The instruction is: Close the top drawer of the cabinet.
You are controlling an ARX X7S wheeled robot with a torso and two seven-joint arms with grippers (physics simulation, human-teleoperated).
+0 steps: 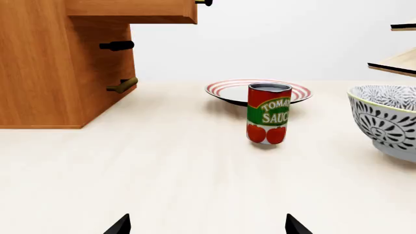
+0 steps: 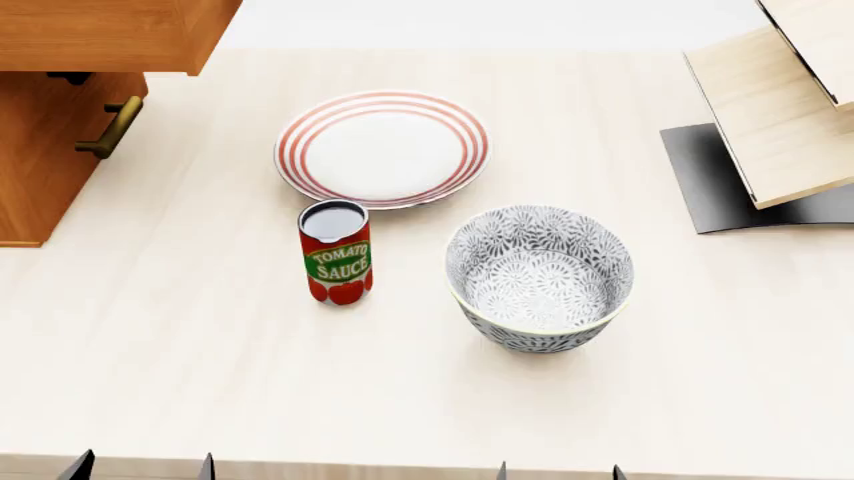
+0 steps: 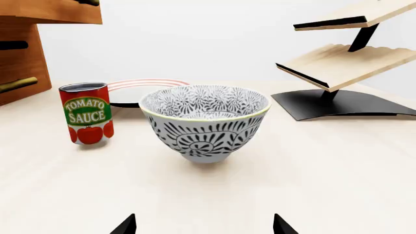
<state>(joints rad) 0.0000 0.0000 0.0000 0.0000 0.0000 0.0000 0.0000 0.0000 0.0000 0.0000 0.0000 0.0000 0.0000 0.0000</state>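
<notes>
While both arms sit low at the near table edge, the closing step has not begun: the top drawer (image 2: 100,35) juts out from the cabinet (image 2: 34,160) at the upper left of the head frame, overhanging the lower front with its brass bar handle (image 2: 111,128). Nothing touches the drawer.

Left gripper (image 1: 206,226): only two dark fingertips show at the bottom edge of its wrist frame, spread wide, holding nothing. Right gripper (image 3: 202,225): same, tips apart at the bottom edge, nothing between them.

Judged step: approach. Next move likely calls for the left arm, being nearer, to rise and travel toward the upper left, meet the flat drawer front and push it straight in. The tomato sauce can (image 2: 335,251) and striped plate (image 2: 382,148) lie near the middle of the table, the can just below the plate in the head frame; a raised path should pass over them.

Materials:
- drawer and cabinet: orange-brown wood, visible grain, square edges
- handles: brass and black, cylindrical
- table (image 2: 174,380): pale wood, smooth, faint grain
- can: metal cylinder, red and green label, upright
- plate: white, shallow, red concentric rings
- bowl (image 2: 539,277): deep, round, grey floral pattern, pale rim
- rack (image 2: 781,110): slanted pale wood panels on dark grey base, upper right of the head frame
</notes>
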